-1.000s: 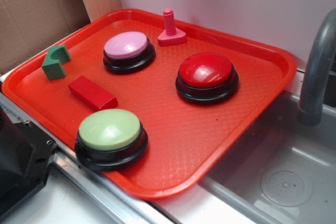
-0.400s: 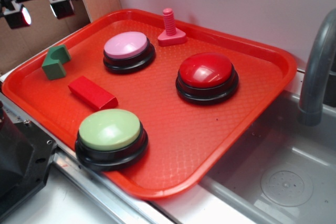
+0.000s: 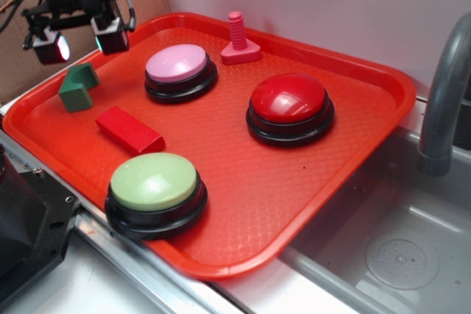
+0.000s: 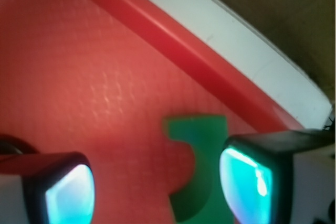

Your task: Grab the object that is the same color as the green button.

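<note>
The small dark green block with a semicircular notch lies near the left edge of the red tray. My gripper hovers open just above and behind it, nothing between its fingers. In the wrist view the green block sits below the jaws, close to the right fingertip and partly hidden by it, with my gripper wide apart. The pale-green button on its black base stands at the tray's front left.
A red rectangular block lies between the green block and the green button. A pink button, a pink bolt and a red button stand further back. A sink with a grey faucet is on the right.
My gripper has come down from the top left corner and moved right, ending just above the green block. Nothing on the tray has moved.
</note>
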`<act>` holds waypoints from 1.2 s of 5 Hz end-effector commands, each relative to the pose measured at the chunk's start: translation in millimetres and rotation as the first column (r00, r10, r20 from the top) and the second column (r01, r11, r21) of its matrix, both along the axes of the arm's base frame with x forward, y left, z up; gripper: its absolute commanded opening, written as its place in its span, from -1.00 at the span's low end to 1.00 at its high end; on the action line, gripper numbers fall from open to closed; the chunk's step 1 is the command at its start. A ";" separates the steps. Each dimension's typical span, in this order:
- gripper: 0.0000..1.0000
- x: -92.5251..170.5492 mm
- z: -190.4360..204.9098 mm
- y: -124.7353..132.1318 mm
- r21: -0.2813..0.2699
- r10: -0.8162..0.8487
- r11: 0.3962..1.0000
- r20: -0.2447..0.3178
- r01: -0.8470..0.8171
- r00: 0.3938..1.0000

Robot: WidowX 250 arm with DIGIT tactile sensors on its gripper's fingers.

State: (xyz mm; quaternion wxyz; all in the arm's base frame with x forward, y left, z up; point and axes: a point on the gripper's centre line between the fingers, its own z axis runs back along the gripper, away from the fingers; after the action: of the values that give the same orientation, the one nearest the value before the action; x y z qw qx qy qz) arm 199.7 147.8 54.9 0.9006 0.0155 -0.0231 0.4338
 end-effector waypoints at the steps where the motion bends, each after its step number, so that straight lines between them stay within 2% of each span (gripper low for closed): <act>1: 1.00 -25.7 -12.3 18.8 -0.005 0.011 1.000 0.015 -0.011 1.000; 2: 0.85 -25.8 -32.0 9.3 -0.038 -0.021 0.999 -0.013 0.020 1.000; 3: -1.00 -30.4 -37.8 3.8 -0.065 -0.009 0.998 -0.010 0.008 1.000; 4: -1.00 -31.6 -42.4 -0.8 -0.082 -0.022 0.996 -0.023 0.020 0.999; 5: -1.00 -25.8 -24.3 -15.2 -0.120 -0.117 0.986 0.004 0.117 0.993; 6: -1.00 -17.4 25.1 -46.5 -0.083 -0.303 0.949 0.029 0.304 0.953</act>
State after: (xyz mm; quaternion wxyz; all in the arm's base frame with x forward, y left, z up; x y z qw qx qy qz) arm 188.5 90.0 65.9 0.9538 -0.0372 0.0138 0.2978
